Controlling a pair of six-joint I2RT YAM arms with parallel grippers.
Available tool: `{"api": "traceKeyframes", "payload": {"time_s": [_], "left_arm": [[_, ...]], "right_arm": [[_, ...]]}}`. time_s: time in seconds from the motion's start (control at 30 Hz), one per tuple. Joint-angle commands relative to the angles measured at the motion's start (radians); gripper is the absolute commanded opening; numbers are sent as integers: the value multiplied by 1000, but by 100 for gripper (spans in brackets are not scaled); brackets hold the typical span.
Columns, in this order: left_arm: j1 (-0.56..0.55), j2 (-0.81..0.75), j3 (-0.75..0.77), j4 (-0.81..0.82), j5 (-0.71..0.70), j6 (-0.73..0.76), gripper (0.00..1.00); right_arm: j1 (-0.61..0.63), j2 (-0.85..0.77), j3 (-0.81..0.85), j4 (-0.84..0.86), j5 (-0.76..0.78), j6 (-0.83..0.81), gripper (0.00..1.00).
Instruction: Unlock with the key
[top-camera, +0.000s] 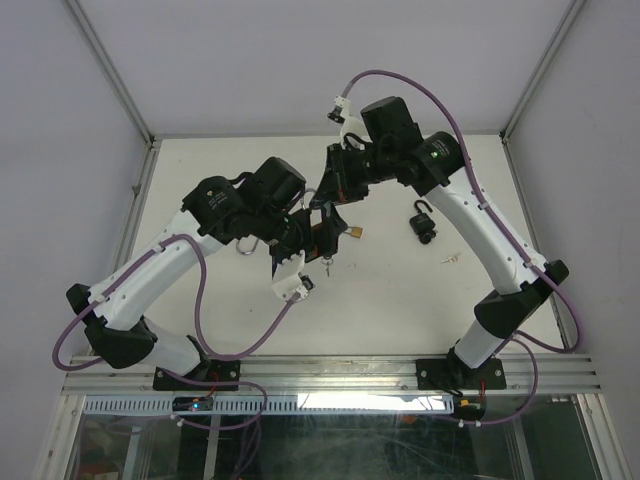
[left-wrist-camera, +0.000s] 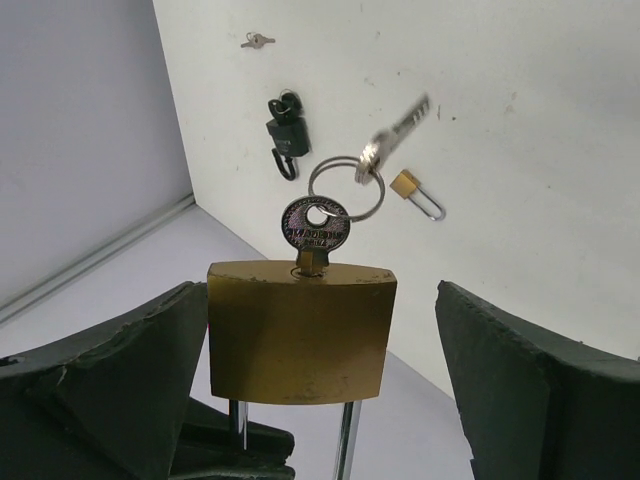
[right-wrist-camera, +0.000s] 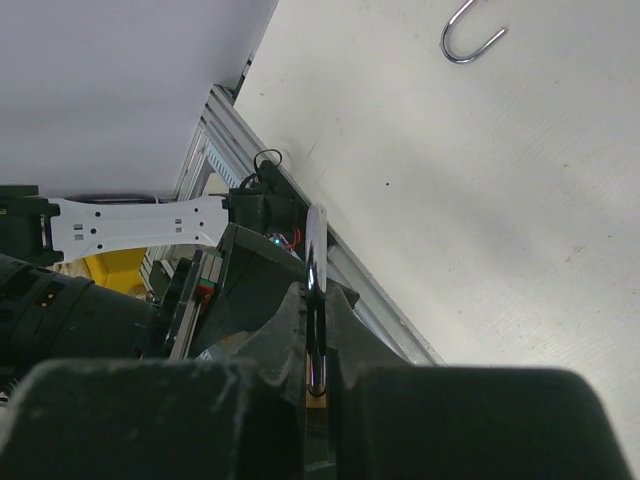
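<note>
The brass padlock (left-wrist-camera: 300, 335) hangs in the air between the two wrists, which hide most of it from overhead. Its spare key (left-wrist-camera: 400, 125) is blurred. The left gripper (left-wrist-camera: 320, 350) gapes wide, fingers (left-wrist-camera: 120, 380) at 9 and 3 o'clock of the lock body, gripping nothing. The key (left-wrist-camera: 315, 228) sits in the keyhole at 12 o'clock. The right gripper (right-wrist-camera: 315, 335) is clamped tight on the shackle (right-wrist-camera: 316, 250).

The spare key (left-wrist-camera: 400, 128) (on the ring (left-wrist-camera: 345, 187)) is blurred; the padlock shackle (left-wrist-camera: 347, 440) is cut off below.
</note>
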Motion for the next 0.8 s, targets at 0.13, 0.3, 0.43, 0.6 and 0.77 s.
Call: {"api": "traceKeyframes", "payload": {"time_s": [0.13,0.3,0.43,0.6,0.77], "left_arm": [[-4,1,-4,38,-61,97,64],[-4,-10,-14,65,-46,86,48],[-4,-11,-25,88,-40,71,22],[-7,-84,-143,249,-25,23,0],[-23,-170,-298,510,-93,-158,0]], "right_arm": [[24,-26,53,94,-98,25,0],[25,-28,51,92,-104,17,0],[25,-35,48,99,-112,13,0],[22,-66,18,123,-73,12,33],[-59,-205,-119,161,98,65,100]]}}
